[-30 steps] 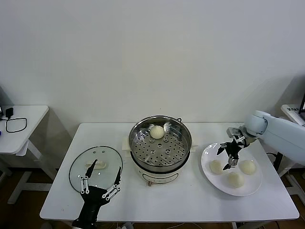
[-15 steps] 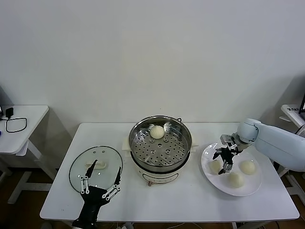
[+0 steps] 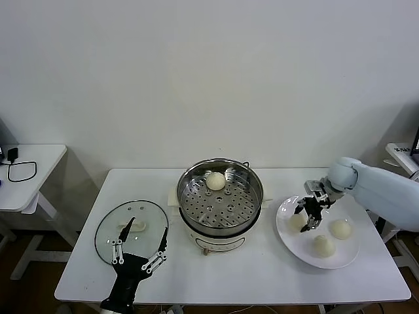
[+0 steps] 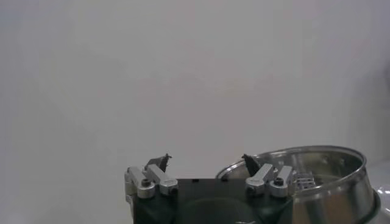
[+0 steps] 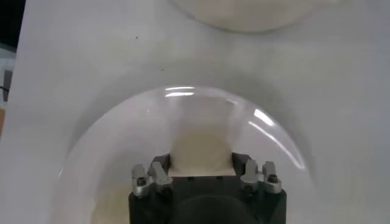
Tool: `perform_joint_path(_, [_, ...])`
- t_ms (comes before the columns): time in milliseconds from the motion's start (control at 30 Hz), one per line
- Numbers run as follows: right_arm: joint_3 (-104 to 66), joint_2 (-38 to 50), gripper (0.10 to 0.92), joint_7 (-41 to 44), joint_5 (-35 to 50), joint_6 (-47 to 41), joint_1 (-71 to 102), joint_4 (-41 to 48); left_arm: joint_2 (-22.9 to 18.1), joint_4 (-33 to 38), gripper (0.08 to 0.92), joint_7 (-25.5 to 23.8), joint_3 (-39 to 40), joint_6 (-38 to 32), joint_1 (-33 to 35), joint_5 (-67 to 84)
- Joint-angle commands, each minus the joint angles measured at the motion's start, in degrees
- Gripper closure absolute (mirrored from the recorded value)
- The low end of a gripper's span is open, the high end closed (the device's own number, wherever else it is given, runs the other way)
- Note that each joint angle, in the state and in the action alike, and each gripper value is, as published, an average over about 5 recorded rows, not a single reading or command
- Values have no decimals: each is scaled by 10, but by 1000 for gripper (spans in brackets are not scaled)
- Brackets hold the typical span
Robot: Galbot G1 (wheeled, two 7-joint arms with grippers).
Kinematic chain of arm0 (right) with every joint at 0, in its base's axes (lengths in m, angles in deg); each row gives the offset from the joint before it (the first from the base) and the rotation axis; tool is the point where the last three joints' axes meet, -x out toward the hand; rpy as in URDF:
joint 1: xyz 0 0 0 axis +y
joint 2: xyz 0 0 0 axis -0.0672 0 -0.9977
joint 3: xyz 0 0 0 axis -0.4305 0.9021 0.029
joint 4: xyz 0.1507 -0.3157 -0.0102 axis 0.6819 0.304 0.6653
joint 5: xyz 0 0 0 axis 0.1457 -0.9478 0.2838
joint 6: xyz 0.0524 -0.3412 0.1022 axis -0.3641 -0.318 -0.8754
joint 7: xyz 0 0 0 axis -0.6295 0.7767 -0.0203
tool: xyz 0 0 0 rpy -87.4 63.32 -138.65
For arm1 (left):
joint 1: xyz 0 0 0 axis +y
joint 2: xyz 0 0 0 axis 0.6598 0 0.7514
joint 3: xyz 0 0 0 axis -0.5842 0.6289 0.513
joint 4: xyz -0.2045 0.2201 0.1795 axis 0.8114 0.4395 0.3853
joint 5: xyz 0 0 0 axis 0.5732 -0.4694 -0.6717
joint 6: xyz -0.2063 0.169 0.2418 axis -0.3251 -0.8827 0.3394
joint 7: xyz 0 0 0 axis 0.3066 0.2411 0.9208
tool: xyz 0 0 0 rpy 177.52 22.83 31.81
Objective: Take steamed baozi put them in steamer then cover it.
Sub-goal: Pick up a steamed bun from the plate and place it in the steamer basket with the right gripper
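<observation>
The right gripper (image 3: 309, 214) is down over the near-left part of the white plate (image 3: 347, 254), its two fingers set on either side of a bun (image 3: 298, 222) — in the right wrist view that bun (image 5: 199, 150) fills the gap between the fingers, but the claw is still wide open and only starting to close, not yet clamped on it. The bun is round, so it has no long axis to line up with; what matters is where it has to go. From the claw, the steamer (image 3: 221, 203) lies to the left, just beside the plate, and its steel rim stands higher than the plate. The carry will probably need a lift first and then a sideways move to the left to clear that rim.

One bun (image 3: 215, 181) already sits on the holed tray at the far side of the pot, so the near and middle parts of the tray are free. Two more buns (image 3: 340, 228) wait on the plate to the right of the claw.

The left gripper (image 3: 138, 256) rests at the near-left of the table (image 3: 262, 275) with its fingers spread wide, holding nothing, just on the near side of the glass lid (image 3: 129, 231) — the nearer arm for covering the pot later.
</observation>
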Motion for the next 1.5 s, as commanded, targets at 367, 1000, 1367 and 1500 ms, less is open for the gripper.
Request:
perform_joint_path(367, [171,-191,355,100,245,-99,-368,-132,17,3,177,2,9,3,-16,2])
perform_joint_path(1000, [203,-407,372,-59,313,-181,-219,-39,16,4,177,5,14,2,-22,-3])
perform_joint_path(1367, [205,-442,372,-72,265,-187,-171,6,15,4,177,8,8,-5,-13,-2])
perform_joint_path(1500, [206,-442,372,-77,258,-187,-166,12,15,5,177,8,5,-7,-11,-2])
